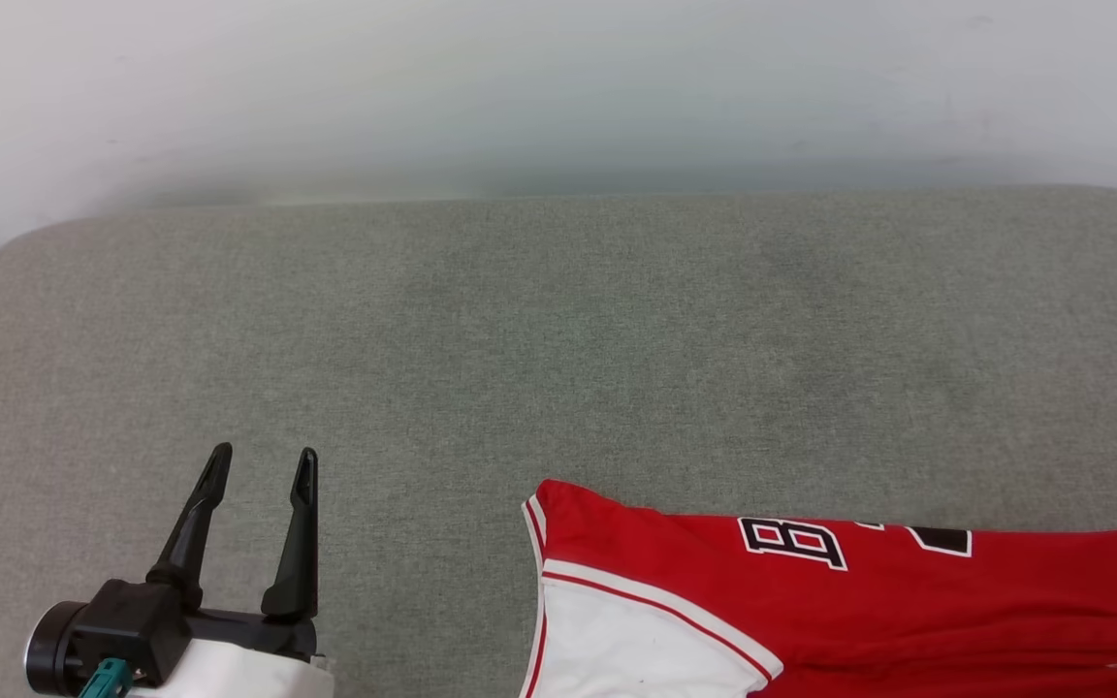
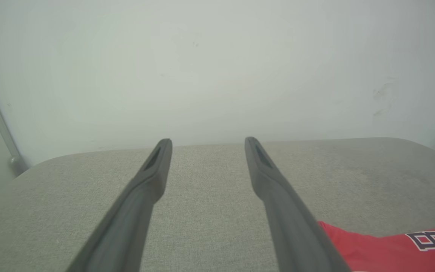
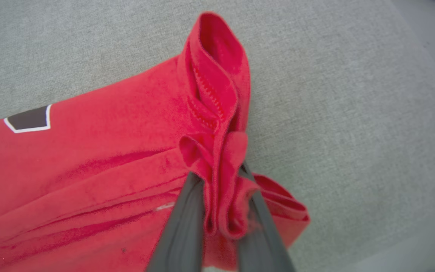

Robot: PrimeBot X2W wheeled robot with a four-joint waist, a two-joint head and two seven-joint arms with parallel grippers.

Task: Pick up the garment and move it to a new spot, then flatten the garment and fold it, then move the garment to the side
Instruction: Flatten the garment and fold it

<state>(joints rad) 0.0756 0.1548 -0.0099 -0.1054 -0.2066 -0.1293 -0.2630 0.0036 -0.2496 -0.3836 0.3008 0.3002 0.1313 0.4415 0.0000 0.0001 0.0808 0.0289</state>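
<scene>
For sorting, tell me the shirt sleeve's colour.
The sleeve is white with red stripe trim; the head view shows it best.

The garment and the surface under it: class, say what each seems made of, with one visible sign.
The garment: probably soft knit cloth, matte; it bunches into folds in the right gripper and shows a stitched hem. The padded surface: seemingly woven upholstery fabric, grey-green, matte; fine speckled weave, rounded corners.

Pincer: right pincer (image 3: 221, 176), dark fingers clamped on a bunched fold of cloth
Shirt: red shirt (image 3: 100, 158), creased, black white-edged mark at left
Desk: grey cloth-covered desk (image 3: 334, 113) underneath
</scene>
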